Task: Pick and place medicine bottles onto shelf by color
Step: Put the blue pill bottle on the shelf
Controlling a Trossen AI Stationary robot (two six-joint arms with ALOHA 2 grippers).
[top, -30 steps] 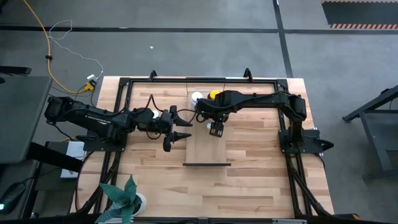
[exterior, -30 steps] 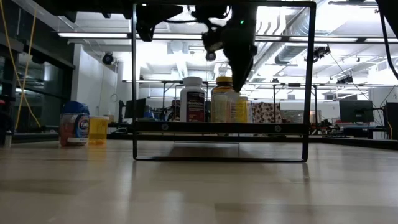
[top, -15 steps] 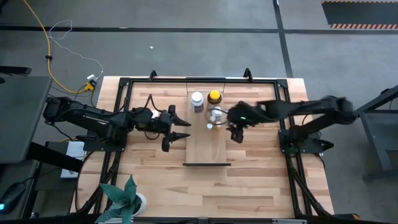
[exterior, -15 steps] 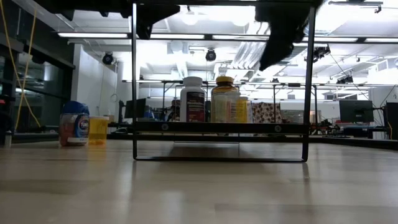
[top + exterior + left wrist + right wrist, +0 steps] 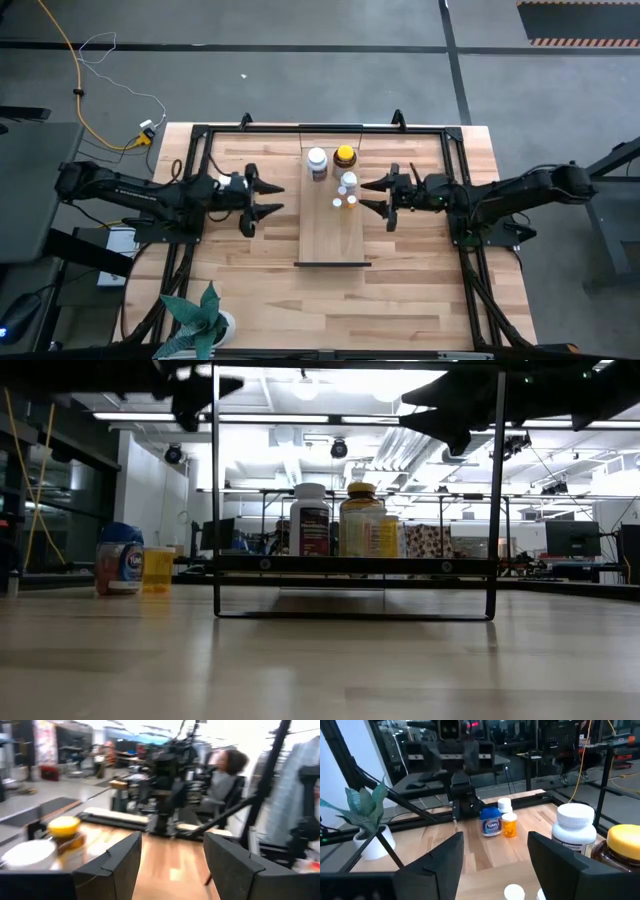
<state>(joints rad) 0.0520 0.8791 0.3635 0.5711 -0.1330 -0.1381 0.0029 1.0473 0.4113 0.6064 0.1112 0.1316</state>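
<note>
The shelf [image 5: 335, 228], a light wood plank with a dark strip at its near end, lies mid-table. At its far end stand a white bottle [image 5: 317, 160] and an amber bottle with a yellow cap [image 5: 345, 156]. A small white bottle [image 5: 348, 181] and three tiny white-capped ones [image 5: 345, 202] stand nearer. My left gripper [image 5: 270, 199] hovers open left of the shelf. My right gripper [image 5: 371, 196] hovers open right of it. Both point at the shelf and hold nothing. A blue-capped bottle [image 5: 491, 822] and an orange one [image 5: 509, 826] stand on the table's left part.
A black metal frame [image 5: 300, 129] runs around the work area. A potted plant [image 5: 200, 318] stands at the near left corner. In the low view the blue-capped bottle [image 5: 120, 558] and the orange one [image 5: 157, 568] stand left of the frame post. A person [image 5: 225, 772] sits beyond the table.
My right gripper has pulled away from above the shelf's far part toward the table's right edge and has turned from pointing down to lying level, fingers toward the shelf. The small bottles that it covered now show. My left gripper has drawn back a little toward the left edge.
</note>
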